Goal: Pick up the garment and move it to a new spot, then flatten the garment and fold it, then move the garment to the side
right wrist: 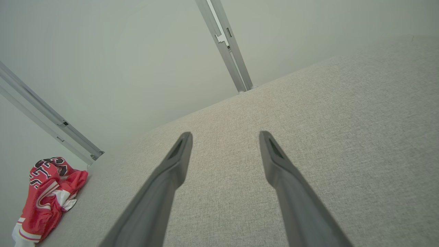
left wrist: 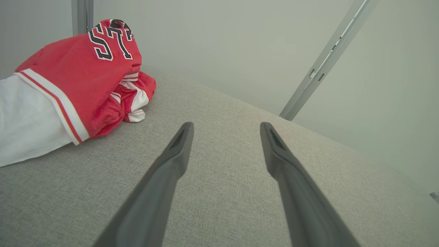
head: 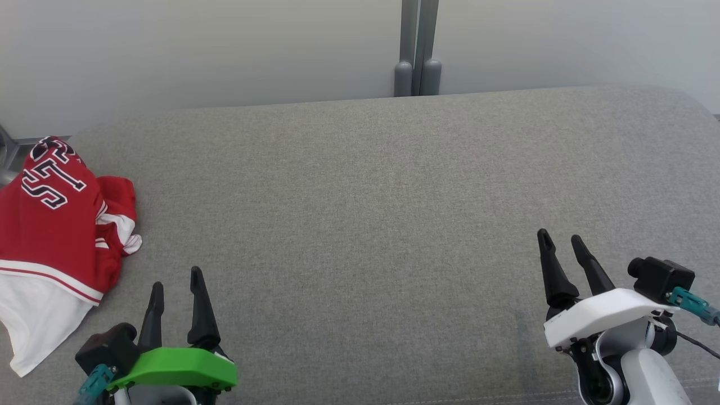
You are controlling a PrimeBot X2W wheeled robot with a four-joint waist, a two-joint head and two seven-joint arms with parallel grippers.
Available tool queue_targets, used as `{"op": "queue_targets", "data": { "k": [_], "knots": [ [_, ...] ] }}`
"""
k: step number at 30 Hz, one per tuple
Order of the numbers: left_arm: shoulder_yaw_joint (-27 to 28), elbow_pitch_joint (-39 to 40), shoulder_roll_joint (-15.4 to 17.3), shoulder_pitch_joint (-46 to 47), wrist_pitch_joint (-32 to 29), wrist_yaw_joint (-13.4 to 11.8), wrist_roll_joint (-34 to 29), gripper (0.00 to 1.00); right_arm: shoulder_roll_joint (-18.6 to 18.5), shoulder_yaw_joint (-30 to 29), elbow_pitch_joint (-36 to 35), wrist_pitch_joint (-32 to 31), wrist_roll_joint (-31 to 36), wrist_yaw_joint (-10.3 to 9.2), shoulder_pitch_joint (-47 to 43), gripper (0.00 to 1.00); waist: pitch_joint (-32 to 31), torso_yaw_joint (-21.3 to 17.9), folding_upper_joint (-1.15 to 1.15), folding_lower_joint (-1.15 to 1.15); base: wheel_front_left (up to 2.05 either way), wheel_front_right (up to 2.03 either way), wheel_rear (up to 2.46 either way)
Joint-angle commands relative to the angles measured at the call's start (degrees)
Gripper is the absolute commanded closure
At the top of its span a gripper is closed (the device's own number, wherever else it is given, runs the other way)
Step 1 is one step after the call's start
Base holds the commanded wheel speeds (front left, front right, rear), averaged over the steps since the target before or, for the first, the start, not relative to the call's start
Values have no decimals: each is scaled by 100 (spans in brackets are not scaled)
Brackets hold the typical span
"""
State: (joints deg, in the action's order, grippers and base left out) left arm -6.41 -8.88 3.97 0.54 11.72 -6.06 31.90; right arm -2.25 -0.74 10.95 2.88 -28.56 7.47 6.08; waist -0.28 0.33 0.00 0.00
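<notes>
Head view: a crumpled red and white garment (head: pixel 53 225) lies at the far left edge of the grey fabric surface (head: pixel 365 225).
Left gripper (head: pixel 176 277): fingers spread, holding nothing, near the garment but not touching it.
Right gripper (head: pixel 559 235): fingers spread, empty, over the surface's right side, well apart from the garment.

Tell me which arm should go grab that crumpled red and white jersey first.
The left, probably. The left gripper is open and close beside the jersey at the left edge of the grey cushion; the right gripper, also open, sits far across it.
</notes>
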Motion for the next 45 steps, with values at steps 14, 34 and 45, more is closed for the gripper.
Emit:
{"op": "queue_targets", "data": {
  "k": [14,34,45],
  "knots": [
    [11,-45,105,-39,119,-160,-769,0,-51,264,209,370,971,2,57,0,-51,7,0,0,0,0,0],
    [-35,-14,255,-128,62,-279,-1667,0,-64,683,119,601,1865,3,-13,0,-117,16,0,0,0,0,0],
    [12,151,340,-233,34,-407,-2030,0,-69,796,50,732,2279,3,-58,0,-135,17,0,0,0,0,0]
  ]
}}
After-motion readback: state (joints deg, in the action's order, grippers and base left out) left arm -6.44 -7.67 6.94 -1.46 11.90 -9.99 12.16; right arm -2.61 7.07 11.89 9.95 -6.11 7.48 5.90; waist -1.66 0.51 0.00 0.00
